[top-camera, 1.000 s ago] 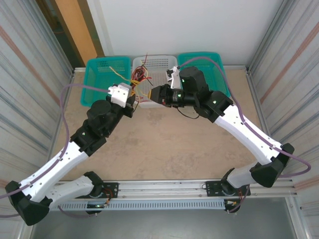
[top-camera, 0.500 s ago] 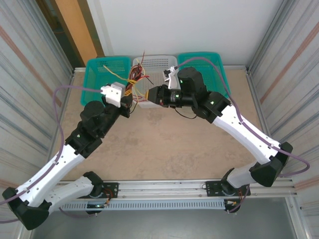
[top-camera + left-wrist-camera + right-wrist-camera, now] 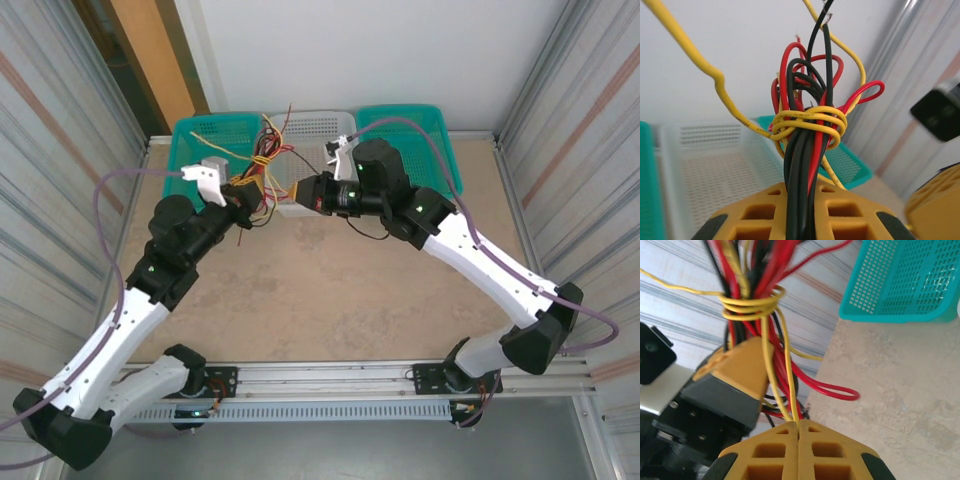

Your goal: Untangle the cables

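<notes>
Starting from the white basket (image 3: 318,130), where does everything sit? (Mia)

The left gripper (image 3: 248,188) is off the basket's near left corner. The right gripper (image 3: 299,191) is just in front of its near wall. The cables (image 3: 262,168) hang lifted between the two, above that same corner. (Jon)

What has each claw got? (Mia)

The left pinches the stem of the red and black strands, below the knot. The right is pressed together on one yellow cable (image 3: 786,370), which runs up into the yellow coil (image 3: 749,305) wound round the rest. (Jon)

So how would you work it? (Mia)

I'd judge the coil is what locks the bunch. Hold the left firm as the anchor. Lead the yellow end round the stem against its winding, toward the basket and then away from it, not straight out. A straight pull would likely cinch the loops tighter. Go light on tension so the thin strand doesn't slip from the pads. (Jon)
</notes>
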`<action>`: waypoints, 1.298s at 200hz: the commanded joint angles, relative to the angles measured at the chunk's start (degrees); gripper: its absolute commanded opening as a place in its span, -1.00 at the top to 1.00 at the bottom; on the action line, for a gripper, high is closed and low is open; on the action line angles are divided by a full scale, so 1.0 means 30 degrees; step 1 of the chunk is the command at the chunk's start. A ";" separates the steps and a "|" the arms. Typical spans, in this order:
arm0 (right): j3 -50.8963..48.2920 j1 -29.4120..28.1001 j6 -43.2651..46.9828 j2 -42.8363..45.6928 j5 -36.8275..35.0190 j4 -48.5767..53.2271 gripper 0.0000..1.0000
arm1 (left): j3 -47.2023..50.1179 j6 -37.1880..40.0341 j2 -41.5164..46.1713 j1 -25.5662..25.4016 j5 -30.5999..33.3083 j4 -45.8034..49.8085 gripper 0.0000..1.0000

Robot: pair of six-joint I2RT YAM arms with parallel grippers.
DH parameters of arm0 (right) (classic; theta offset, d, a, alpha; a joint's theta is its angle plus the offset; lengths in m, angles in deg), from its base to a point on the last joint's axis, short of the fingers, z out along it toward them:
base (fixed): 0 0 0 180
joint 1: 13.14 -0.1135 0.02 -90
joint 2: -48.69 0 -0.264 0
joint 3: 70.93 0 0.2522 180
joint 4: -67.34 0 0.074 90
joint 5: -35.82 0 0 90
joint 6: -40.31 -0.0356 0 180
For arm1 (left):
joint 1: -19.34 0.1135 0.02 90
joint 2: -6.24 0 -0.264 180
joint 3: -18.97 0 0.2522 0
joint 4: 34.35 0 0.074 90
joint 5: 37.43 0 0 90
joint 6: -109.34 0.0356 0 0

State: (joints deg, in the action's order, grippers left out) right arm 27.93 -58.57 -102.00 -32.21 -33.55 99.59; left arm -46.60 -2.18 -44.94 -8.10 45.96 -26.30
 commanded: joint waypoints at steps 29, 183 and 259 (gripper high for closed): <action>-0.3881 0.1837 -0.0621 0.2152 0.0452 -0.1105 1.00 | 0.0253 -0.8953 -0.0376 0.0856 -0.5660 -1.1058 1.00; -1.0945 0.6537 -0.6893 0.1948 0.7029 -1.9627 1.00 | -0.1771 -1.2288 -0.2014 -0.1520 -1.0445 -1.8240 1.00; -1.1386 0.7714 -0.5092 0.3593 0.7633 -1.6905 1.00 | -0.4272 -1.6587 -0.6261 -0.2039 -1.1128 -2.5135 1.00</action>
State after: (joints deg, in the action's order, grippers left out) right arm -7.15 -39.92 -119.51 -19.12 -13.20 40.77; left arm -51.26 -47.86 -64.02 -12.72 14.22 -81.40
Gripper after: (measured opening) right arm 0.046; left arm 0.151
